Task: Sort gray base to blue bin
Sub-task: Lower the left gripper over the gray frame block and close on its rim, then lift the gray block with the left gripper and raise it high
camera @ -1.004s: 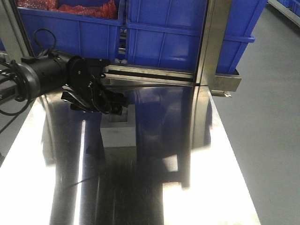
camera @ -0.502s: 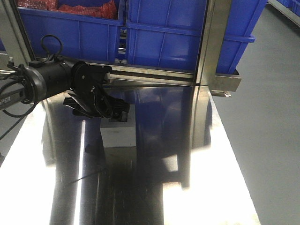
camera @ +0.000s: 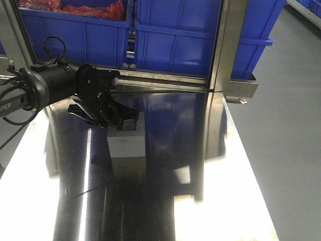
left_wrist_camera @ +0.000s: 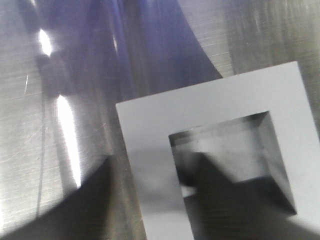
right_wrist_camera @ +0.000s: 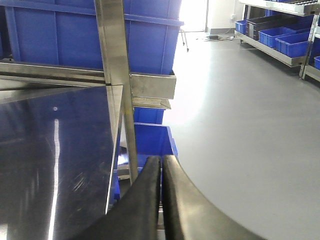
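Observation:
The gray base (camera: 128, 143) stands on the steel table (camera: 165, 201) with its square recess facing up. My left gripper (camera: 122, 119) is down on its far-left top edge. In the left wrist view the gray base (left_wrist_camera: 150, 130) fills the lower right. One dark finger (left_wrist_camera: 85, 205) is outside its left wall, with a strip of table between them. The other finger (left_wrist_camera: 225, 200) sits inside the recess, so the jaws stand open astride that wall. Large blue bins (camera: 200, 35) line the rack behind the table. Their floors are hidden, so I cannot tell which is the task's. My right gripper (right_wrist_camera: 161, 159) is shut on nothing, off the table's right side.
A steel upright post (camera: 225, 45) and a bracket (camera: 241, 90) rise at the table's far right corner. The back-left bin (camera: 75, 35) holds red material. Another blue bin (right_wrist_camera: 152, 140) sits low beside the table's right edge. Grey floor (right_wrist_camera: 240, 125) lies to the right.
The left arm has moved slightly down, with its gripper staying over the base's far-left edge. The base has not moved.

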`<state>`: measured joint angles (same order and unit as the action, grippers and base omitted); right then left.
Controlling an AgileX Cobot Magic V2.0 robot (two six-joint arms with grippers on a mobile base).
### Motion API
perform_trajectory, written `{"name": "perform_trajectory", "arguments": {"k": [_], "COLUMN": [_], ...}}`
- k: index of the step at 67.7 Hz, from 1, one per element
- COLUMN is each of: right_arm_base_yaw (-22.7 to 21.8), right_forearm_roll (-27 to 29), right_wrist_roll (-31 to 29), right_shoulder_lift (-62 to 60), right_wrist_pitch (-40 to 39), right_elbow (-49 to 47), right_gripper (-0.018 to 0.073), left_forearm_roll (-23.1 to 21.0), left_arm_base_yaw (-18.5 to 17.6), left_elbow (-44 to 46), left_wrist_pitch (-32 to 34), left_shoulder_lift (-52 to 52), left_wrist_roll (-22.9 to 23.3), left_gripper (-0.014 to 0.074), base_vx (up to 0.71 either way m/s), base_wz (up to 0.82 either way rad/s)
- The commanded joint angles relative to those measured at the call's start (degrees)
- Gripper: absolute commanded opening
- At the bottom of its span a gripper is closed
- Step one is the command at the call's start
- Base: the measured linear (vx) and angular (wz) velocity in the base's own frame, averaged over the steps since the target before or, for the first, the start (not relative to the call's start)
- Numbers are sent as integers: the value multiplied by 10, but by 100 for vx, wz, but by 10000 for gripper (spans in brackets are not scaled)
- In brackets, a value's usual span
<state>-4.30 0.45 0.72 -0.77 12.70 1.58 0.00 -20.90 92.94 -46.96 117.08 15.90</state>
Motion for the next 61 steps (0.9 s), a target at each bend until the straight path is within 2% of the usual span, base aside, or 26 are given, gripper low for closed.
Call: {"name": "perform_trajectory", "arguments": {"k": [1, 10, 22, 32, 49, 61], "right_arm_base_yaw": [-3, -3, -3, -3, -3, -3], "right_forearm_roll": [-5, -5, -5, -5, -5, -5], "right_wrist_roll": [-7, -7, -7, -7, -7, -7], "right_shoulder_lift": [-5, -5, -5, -5, -5, -5], "right_wrist_pitch": [-43, -43, -43, -43, -43, -43], "right_elbow": [1, 1, 1, 1, 1, 1], "right_gripper": [-5, -5, -5, -5, -5, -5], "left_forearm_roll": [3, 4, 4, 11, 11, 11], "left_arm_base_yaw": [0, 0, 0, 0, -1, -1], "left_elbow": [13, 13, 13, 14, 14, 13], "left_wrist_pitch": [-2, 0, 5, 25, 106, 117], "left_shoulder_lift": [-26, -26, -26, -42, -128, -198], "left_wrist_roll": [-2, -2, -2, -2, -2, -2], "left_gripper": [181, 80, 13, 0, 2, 4], "base_vx": [0, 0, 0, 0, 0, 0], "base_wz": [0, 0, 0, 0, 0, 0]}}
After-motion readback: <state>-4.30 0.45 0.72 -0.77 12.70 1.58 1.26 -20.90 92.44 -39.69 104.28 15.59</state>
